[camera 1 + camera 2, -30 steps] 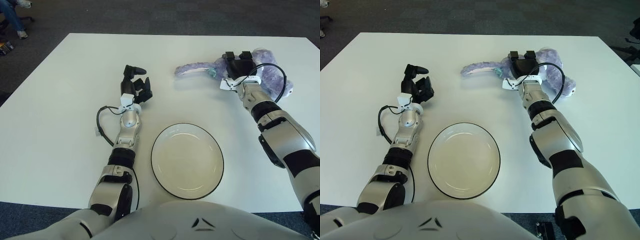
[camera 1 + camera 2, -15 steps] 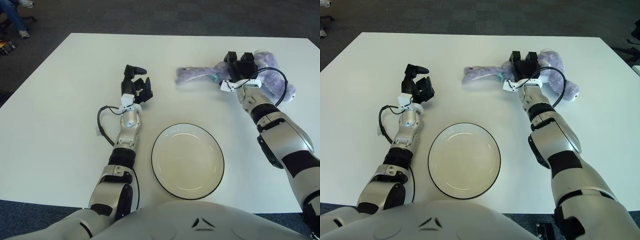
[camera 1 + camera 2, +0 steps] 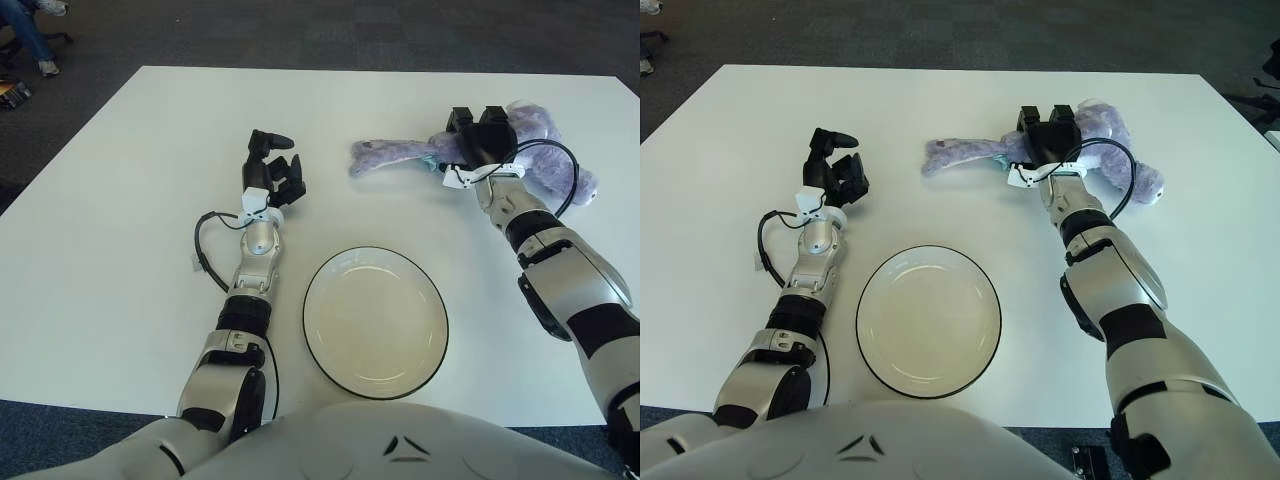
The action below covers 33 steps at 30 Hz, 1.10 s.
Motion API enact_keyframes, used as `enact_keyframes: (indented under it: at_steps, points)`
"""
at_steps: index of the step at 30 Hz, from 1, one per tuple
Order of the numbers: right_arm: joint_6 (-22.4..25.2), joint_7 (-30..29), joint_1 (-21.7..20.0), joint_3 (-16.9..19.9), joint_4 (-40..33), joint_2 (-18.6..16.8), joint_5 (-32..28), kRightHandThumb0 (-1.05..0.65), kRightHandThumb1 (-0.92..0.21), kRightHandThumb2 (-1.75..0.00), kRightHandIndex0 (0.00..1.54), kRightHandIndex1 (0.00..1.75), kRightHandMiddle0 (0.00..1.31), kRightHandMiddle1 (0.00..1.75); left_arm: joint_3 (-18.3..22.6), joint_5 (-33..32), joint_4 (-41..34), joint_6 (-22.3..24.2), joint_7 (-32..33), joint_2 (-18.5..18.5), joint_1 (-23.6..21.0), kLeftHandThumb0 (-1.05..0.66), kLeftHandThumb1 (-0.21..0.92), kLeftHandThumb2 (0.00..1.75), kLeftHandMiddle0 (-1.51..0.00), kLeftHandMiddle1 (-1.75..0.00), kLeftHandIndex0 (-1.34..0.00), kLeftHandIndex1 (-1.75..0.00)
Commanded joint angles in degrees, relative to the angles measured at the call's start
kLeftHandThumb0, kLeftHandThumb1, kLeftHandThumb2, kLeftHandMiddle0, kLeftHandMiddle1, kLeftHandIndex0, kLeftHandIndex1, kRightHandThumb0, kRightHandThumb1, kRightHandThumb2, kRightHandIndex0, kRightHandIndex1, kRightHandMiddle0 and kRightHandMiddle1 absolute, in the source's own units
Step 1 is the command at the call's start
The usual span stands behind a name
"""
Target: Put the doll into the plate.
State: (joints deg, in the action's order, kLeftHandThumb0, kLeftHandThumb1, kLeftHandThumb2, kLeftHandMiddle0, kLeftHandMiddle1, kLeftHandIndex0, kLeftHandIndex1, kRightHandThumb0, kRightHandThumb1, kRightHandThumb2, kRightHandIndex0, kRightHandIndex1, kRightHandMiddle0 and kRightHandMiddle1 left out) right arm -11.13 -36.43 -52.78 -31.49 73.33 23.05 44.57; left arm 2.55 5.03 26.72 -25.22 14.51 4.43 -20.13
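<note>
Since the purple doll [image 3: 520, 140] under my right hand [image 3: 478, 138] looks soft, light and floppy, my curled fingers seem clamped round its thick middle.

Even, bright overhead light fills both views. The white table [image 3: 120, 200] shows no glare. Only faint soft shadows lie beneath the left hand [image 3: 272, 170] and right hand [image 3: 478, 135]. Focus is sharp throughout.

White table [image 3: 120, 230] bears plate [image 3: 375, 320] and doll [image 3: 400, 153].
</note>
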Motion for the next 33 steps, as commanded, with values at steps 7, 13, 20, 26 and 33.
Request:
enact_keyframes:
  at_steps: [7,13,20,26,33]
  points:
    - [-2.57,2.95,3.43,2.07,1.5,-0.32,-2.98,0.49,-0.27,-1.37,0.64,1.75,0.86,1.75,0.02,0.18,1.27,-0.38,0.07,-0.1,2.85,-0.4,0.61,0.94,-1.06,-1.75,-0.39,-1.75]
    - [-3.9,1.48,3.67,2.68,1.55,0.22,-3.37,0.48,-0.3,-1.33,0.62,1.75,0.87,1.75,0.01,0.18,1.3,-0.48,0.06,-0.12,2.85,-0.39,0.61,0.94,-1.05,-1.75,-0.39,-1.75]
    - [-6.72,-0.91,3.49,3.24,-0.59,2.08,-3.49,0.46,-0.34,-1.29,0.59,1.75,0.89,1.75,0.03,-0.01,1.32,-0.21,-0.23,-0.23,2.7,-0.39,0.62,0.94,-1.06,-1.75,-0.38,-1.75]
    - [-8.19,-0.72,3.71,4.51,-2.52,3.16,-4.47,0.24,-0.25,-1.37,0.6,1.67,0.8,1.75,-0.06,0.09,1.4,-0.27,-0.3,-0.26,2.71,-0.39,0.62,0.94,-1.08,-1.75,-0.38,-1.75]
    - [-9.68,0.64,5.78,7.75,-8.85,4.5,-7.02,0.02,-0.34,-1.22,0.5,1.74,0.6,1.54,-0.1,0.29,1.61,-0.13,-0.09,-0.27,2.58,-0.39,0.62,0.94,-1.08,-1.75,-0.38,-1.75]
